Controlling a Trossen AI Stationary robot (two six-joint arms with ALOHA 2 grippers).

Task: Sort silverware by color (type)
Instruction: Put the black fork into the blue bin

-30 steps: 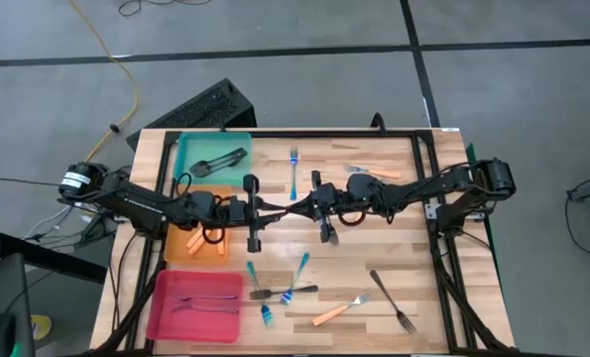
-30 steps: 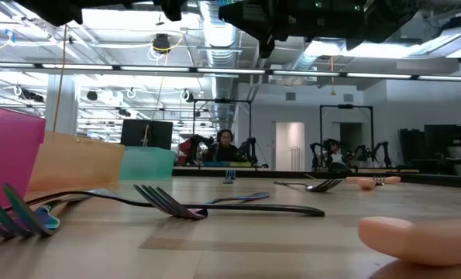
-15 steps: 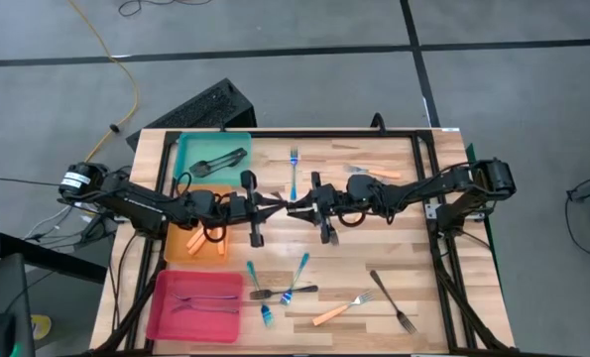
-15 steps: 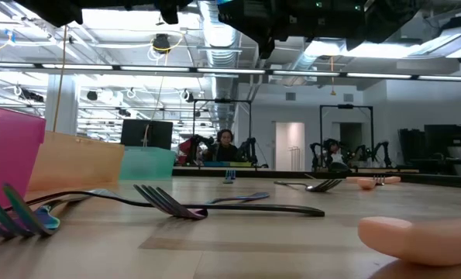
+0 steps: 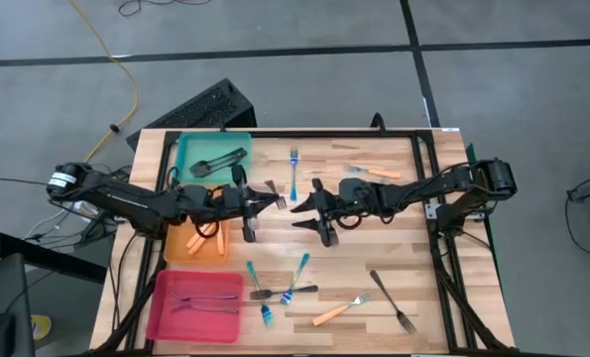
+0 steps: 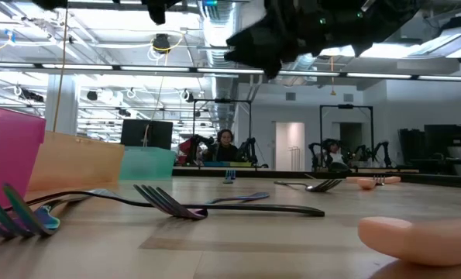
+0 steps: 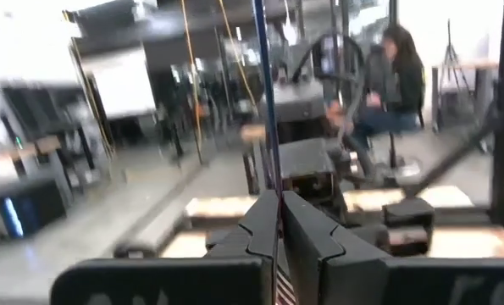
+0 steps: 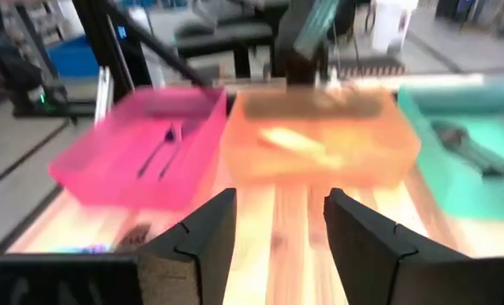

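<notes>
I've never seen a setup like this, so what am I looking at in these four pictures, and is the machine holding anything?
It's a robot: two dark arms at a wooden table, each ending in a two-finger claw. One camera looks straight down, one sits at tabletop level, and one rides on each wrist. Loose forks lie on the table. A teal tray, an orange tray and a pink tray line its left side. The left claw is shut on a slim fork. The right claw is open and empty, facing it.

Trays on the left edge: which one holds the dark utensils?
The teal tray, farthest of the three; the orange tray holds orange pieces, the pink tray slim silver ones.
</notes>
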